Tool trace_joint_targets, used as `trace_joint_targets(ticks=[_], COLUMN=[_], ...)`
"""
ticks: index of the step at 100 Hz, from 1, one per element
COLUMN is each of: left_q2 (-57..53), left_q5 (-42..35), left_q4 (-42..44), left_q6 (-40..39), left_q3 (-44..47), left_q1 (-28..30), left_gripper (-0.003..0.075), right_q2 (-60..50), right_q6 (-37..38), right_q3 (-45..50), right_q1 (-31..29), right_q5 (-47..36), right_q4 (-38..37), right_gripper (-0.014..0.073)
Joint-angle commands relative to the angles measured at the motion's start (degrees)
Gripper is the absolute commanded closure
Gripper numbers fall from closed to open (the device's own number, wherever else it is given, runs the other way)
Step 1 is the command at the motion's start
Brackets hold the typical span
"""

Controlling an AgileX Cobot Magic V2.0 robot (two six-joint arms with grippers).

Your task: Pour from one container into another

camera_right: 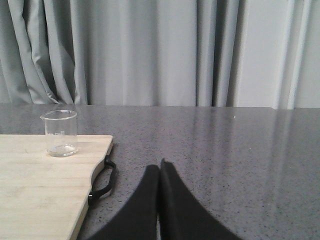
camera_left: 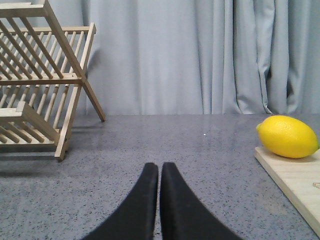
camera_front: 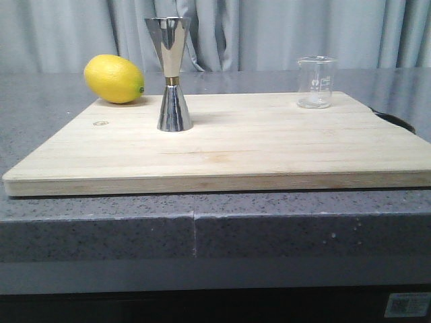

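Left jaws: two black fingers pressed together, holding nothing, low over the bare grey speckled counter. Ahead of them and to one side stands a wooden slatted dish rack; ahead to the other side, the corner of the cutting board with a lemon resting on it.

Right jaws: black fingers pressed together, nothing between them, low over the counter just beside the board's edge. The board's black handle lies close to them.

Beaker: small, clear glass, pouring lip, upright near the far right corner of the board, ahead of the right jaws and off to their side. Faint white printed markings on its wall, too small to read. Whether it holds liquid cannot be told.

Jigger: tall, shiny steel, hourglass shape, thin gold band at the waist. Upright on the board's left half, near the lemon, well apart from the beaker. Not in either wrist view.

Cutting board: pale wood, a small round mark near its left corner, illegible.

Label: white, with a QR-style code, on the dark front below the counter; text unreadable.

Backdrop: grey curtain.
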Motion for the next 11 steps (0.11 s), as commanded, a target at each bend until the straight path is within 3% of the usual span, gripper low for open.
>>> trace_joint_targets(ticks=[1,11], left_q2=[-1.23,-1.23], left_q5=[-4.02,-4.02], left_q4=[-0.19,-0.19], left_q6=[-0.07,-0.07], left_q3=[1.6,1.6], left_q1=[-0.45,-0.45], left_gripper=[0.0739,0.0739], right_q2=[-1.12,-1.12], right_q6=[-0.51,-0.51], right_q3=[0.18,0.18], right_q1=[-0.34,-0.34], right_q5=[-4.01,-4.01], right_q4=[0.0,0.0], right_gripper=[0.0662,0.0662])
